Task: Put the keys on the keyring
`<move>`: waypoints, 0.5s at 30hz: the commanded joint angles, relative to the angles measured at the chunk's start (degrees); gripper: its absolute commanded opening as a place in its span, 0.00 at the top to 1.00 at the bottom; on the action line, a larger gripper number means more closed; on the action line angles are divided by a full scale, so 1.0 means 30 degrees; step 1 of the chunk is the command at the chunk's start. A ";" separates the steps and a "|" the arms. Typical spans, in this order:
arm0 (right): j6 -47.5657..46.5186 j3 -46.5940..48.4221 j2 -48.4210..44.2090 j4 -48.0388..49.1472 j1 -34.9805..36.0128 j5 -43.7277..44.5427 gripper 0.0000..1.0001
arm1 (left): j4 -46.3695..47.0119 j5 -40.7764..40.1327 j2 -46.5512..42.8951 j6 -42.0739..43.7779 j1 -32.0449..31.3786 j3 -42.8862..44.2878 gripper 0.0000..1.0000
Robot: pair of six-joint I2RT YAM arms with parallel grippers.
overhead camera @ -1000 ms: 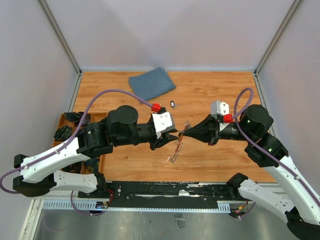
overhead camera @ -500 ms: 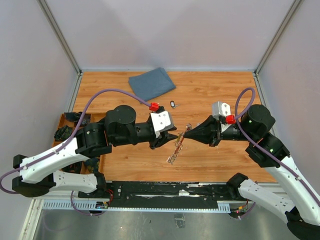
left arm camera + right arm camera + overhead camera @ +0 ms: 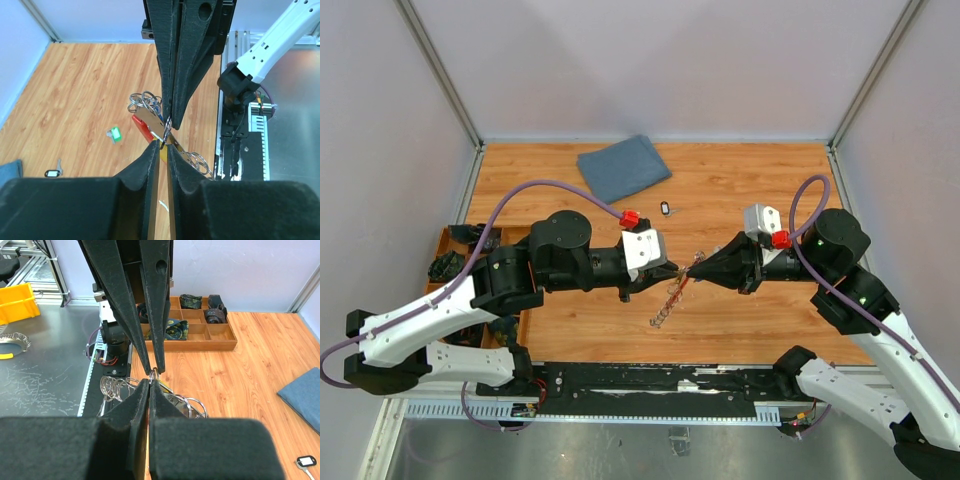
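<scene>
both arms meet tip to tip over the middle of the tabletop. my left pincer is clenched, fingers nearly together, on the keyring. my right pincer is clenched on it too, pinching a small silver ring right at the left fingertips. the keyring hangs between the two tips, its string of silvery loops trailing down toward the near edge; can't tell if the end touches the wood. left wrist view shows a red piece just beside the pinch point, with loops on either side of it. a yellow sliver shows between my left fingers, can't tell if it's a key. a folded blue cloth lies at the far side, with a small tagged key near it, well apart from both pincers. a small green bit lies on the wood. a wooden tray of dark parts sits at the left edge.
</scene>
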 commanded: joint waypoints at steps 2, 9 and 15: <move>0.0118 0.0806 -0.0124 0.0748 0.0193 -0.0543 1.00 | 0.0376 0.0668 -0.0014 0.0263 -0.0092 0.0027 0.87; 0.0361 0.0729 -0.0224 0.1165 0.0193 -0.0540 1.00 | 0.0349 0.0593 0.0042 0.0287 -0.0092 -0.0016 0.99; 0.0593 0.0795 -0.0369 0.1460 0.0205 -0.0507 1.00 | 0.0261 0.0285 0.0020 0.0262 -0.0101 -0.0149 1.00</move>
